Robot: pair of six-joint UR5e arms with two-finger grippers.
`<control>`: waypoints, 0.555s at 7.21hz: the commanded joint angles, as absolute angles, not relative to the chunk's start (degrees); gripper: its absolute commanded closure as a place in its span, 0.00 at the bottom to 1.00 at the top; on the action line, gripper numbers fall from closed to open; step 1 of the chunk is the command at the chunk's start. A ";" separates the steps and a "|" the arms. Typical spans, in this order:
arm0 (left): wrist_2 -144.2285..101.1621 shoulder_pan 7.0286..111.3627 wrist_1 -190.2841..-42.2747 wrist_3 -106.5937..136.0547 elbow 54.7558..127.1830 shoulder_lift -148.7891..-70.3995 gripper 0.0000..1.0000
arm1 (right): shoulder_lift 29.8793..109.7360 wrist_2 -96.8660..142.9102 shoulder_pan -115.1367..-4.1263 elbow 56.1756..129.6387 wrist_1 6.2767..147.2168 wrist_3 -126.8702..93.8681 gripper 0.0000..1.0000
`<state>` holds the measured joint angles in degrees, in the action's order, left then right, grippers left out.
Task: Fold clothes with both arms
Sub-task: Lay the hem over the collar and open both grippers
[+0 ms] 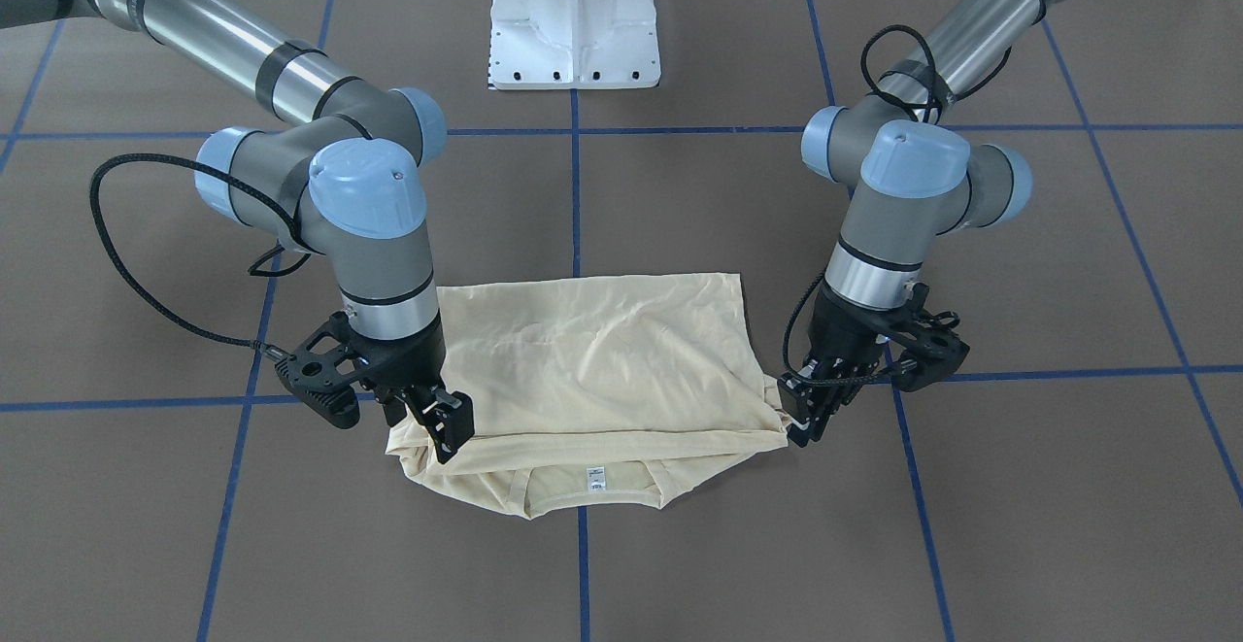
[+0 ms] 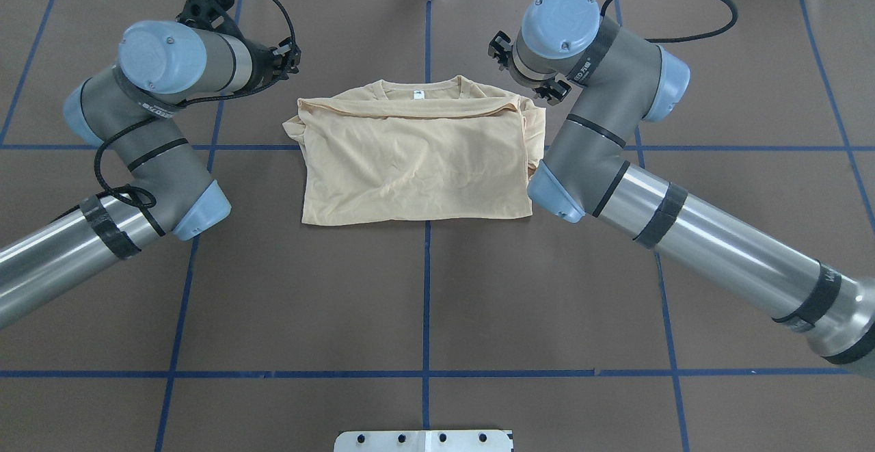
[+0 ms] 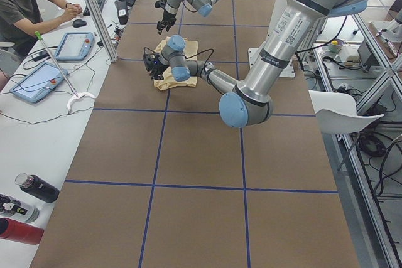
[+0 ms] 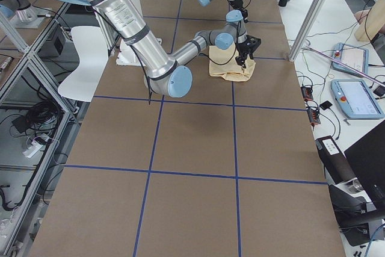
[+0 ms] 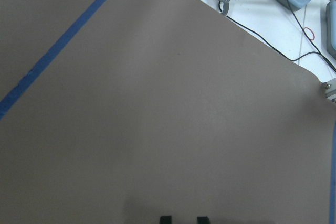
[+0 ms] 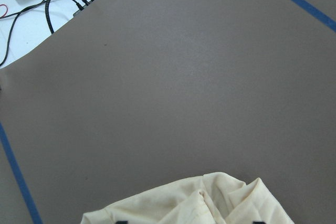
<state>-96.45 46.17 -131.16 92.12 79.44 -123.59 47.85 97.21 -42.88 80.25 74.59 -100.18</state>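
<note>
Folded cream T-shirt (image 1: 602, 360) lying flat on the brown table (image 1: 680, 564), one arm at each end

Front view: it's a wide rectangle with its long axis across the table, thin and wrinkly. The collar and white neck label (image 1: 594, 477) poke out on the side away from the robot. The right gripper (image 1: 442, 423) sits over a bunched corner and the left gripper (image 1: 804, 423) is right at the opposite corner. Overhead: the neckline points to the far edge. Side views: the shirt is tiny, mid-table. Left wrist cam: fingertips (image 5: 165, 219) pinched close, gripping nothing, only bare table. Right wrist cam: fingertips (image 6: 122, 222) spread wide and let go, with rumpled cloth between them.
</note>
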 commanded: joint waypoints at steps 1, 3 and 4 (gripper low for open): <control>-100.61 47.37 -131.14 92.55 84.95 -122.70 0.71 | 58.75 99.58 -41.32 95.21 73.23 -103.26 0.00; -102.03 47.55 -129.47 92.64 92.77 -118.42 0.68 | 62.56 98.71 -37.64 99.30 71.56 -112.20 0.00; -102.39 47.55 -129.46 92.64 94.38 -116.74 0.68 | 64.93 97.14 -35.62 102.71 70.85 -112.58 0.00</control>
<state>-101.64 47.50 -129.87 92.61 91.30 -119.09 61.97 98.57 -38.15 98.96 71.93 -110.40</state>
